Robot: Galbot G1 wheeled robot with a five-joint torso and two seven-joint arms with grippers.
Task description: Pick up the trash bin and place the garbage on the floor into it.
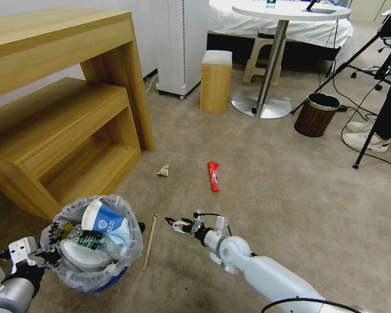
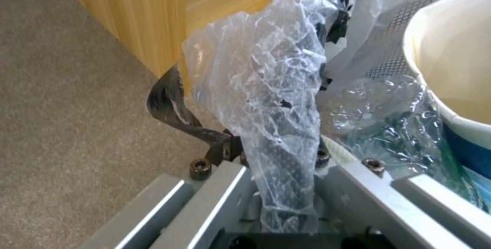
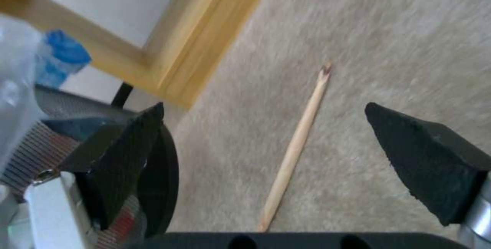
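The trash bin (image 1: 91,243) sits at seven o'clock before the wooden shelf (image 1: 61,117). A wooden stick (image 1: 150,241) lies just right of it; a red packet (image 1: 213,176) lies toward twelve.

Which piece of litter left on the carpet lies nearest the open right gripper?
The wooden stick, just beside the right gripper; the red packet and crumpled wrapper lie farther off.

Blue-white paper cup (image 1: 103,221) in trash bin (image 1: 91,278): white lettering, possibly "BAAI".
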